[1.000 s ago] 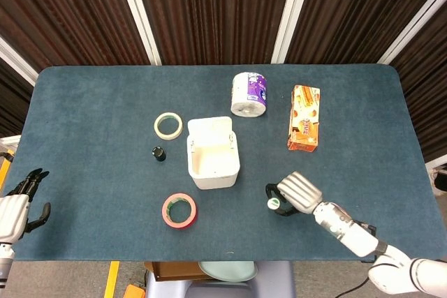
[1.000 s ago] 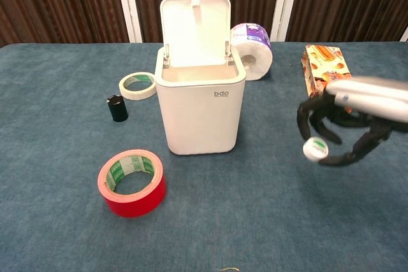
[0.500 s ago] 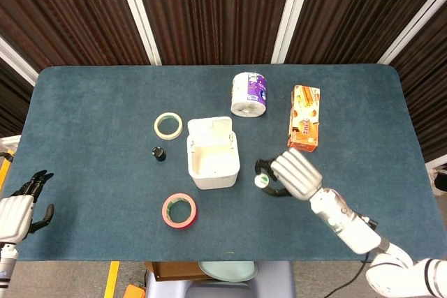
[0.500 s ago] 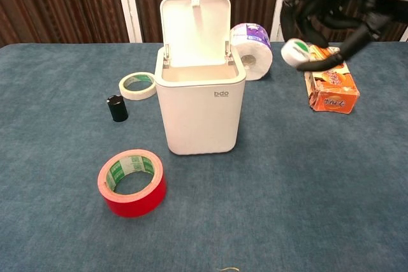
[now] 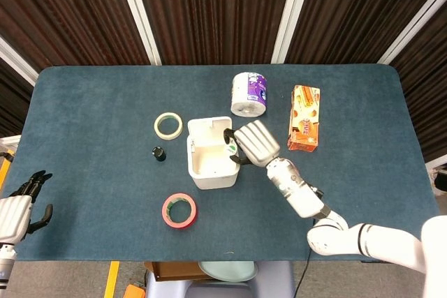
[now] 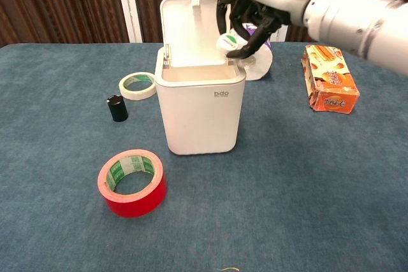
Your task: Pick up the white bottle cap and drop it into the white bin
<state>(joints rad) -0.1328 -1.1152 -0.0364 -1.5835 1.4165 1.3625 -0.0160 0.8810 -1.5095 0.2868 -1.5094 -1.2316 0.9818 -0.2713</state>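
Observation:
The white bin (image 6: 201,109) (image 5: 211,172) stands mid-table with its lid flipped up at the back. My right hand (image 6: 258,6) (image 5: 253,141) hovers over the bin's right rim and pinches the white bottle cap (image 6: 231,44) (image 5: 229,149), which has a green mark on it. The cap hangs just above the open mouth. My left hand (image 5: 17,209) rests off the table's left front edge, fingers apart, holding nothing.
A red tape roll (image 6: 132,183) lies in front of the bin, a cream tape roll (image 6: 138,85) and a small black cap (image 6: 116,107) to its left. A toilet paper roll (image 6: 261,62) and an orange box (image 6: 329,78) sit to the right and behind.
My right hand has carried the cap up from the table's front right, leftward, to above the bin's opening. The left hand has barely moved.

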